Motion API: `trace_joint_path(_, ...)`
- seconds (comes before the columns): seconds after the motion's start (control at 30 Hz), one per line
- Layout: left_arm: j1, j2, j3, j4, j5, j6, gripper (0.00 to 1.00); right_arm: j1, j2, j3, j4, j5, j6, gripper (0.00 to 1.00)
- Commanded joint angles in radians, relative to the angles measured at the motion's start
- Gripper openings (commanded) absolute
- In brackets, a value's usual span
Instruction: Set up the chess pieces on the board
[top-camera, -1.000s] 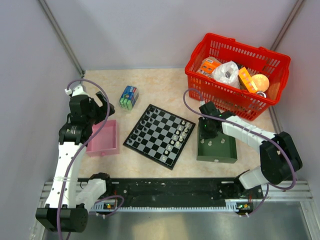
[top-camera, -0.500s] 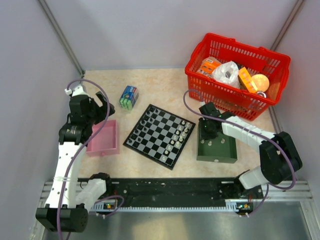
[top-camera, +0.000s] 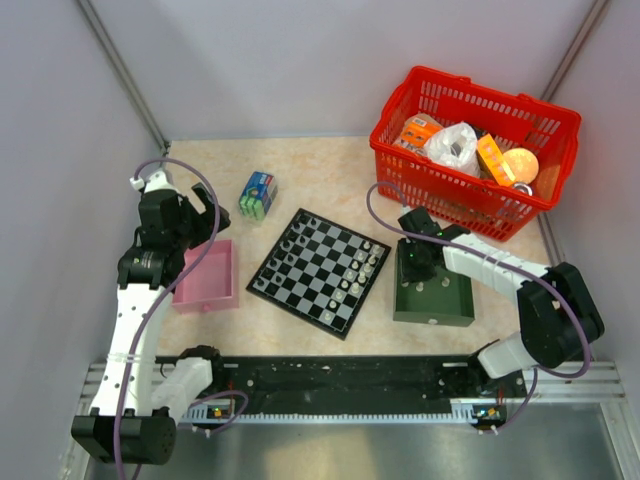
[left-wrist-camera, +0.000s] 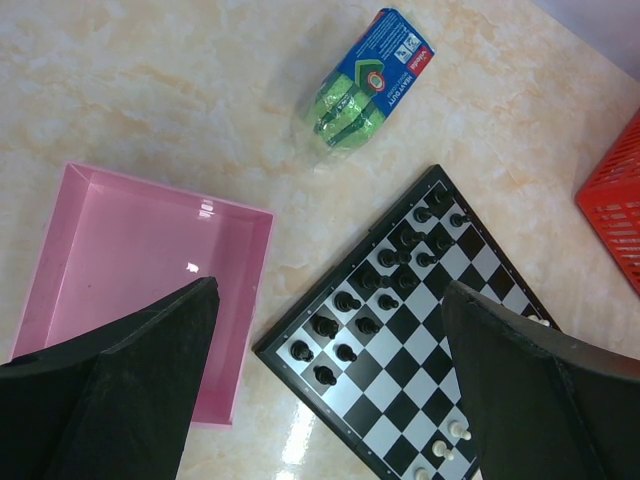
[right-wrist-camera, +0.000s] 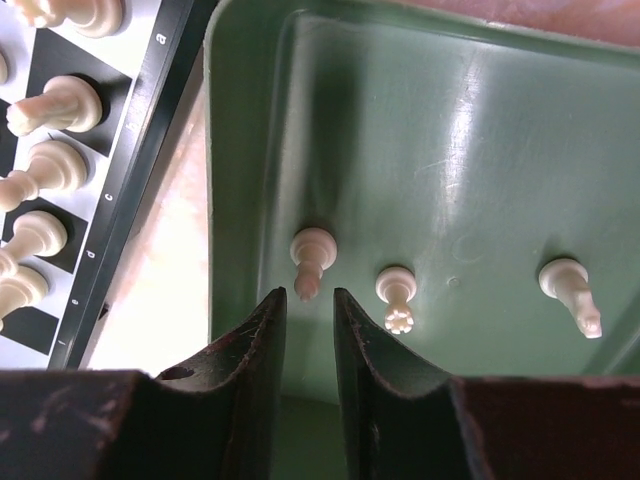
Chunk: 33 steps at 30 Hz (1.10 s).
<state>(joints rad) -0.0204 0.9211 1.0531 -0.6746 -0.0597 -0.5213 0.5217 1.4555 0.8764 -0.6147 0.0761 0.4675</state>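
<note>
The board (top-camera: 318, 270) lies mid-table, with dark chess pieces (left-wrist-camera: 345, 300) on its far-left rows and pale chess pieces (right-wrist-camera: 45, 165) along its right edge. Three more pale pieces stand in the green tray (top-camera: 440, 305): one (right-wrist-camera: 311, 255) at the left, a crowned one (right-wrist-camera: 397, 295) and a third (right-wrist-camera: 570, 290). My right gripper (right-wrist-camera: 308, 296) hangs low in the tray. Its jaws are open by a narrow gap, and the left piece's top sits at the mouth of that gap, ungripped. My left gripper (left-wrist-camera: 328, 290) is wide open, high above the pink tray (left-wrist-camera: 130, 270) and the board's corner.
A red basket (top-camera: 470, 150) of packaged goods stands at the back right, just behind the right arm. A blue-green pack (top-camera: 258, 194) lies behind the board. The pink tray (top-camera: 207, 275) sits left of the board, and the grey walls close in on both sides.
The right gripper has settled very slightly over the green tray, its jaws a touch narrower. The left arm has not moved.
</note>
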Motion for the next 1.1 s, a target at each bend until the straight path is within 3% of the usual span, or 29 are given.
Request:
trace_joint_path(0.0,0.005,0.002,0.022,0.033,0.014,-0.005,0.99,0.004,0.002,0.003,0.023,-0.001,0.000,0.26)
trace_joint_path(0.4,0.005,0.005,0.021,0.036,0.018,-0.006,0.99,0.003,0.012,0.012,0.035,0.001,-0.003,0.21)
trace_joint_path(0.83,0.005,0.002,0.012,0.040,0.020,-0.006,0.99,0.004,0.008,0.022,0.032,-0.001,-0.017,0.09)
trace_joint_path(1.07,0.005,-0.004,0.002,0.040,0.023,-0.006,0.99,0.003,-0.053,0.065,-0.032,0.031,-0.029,0.07)
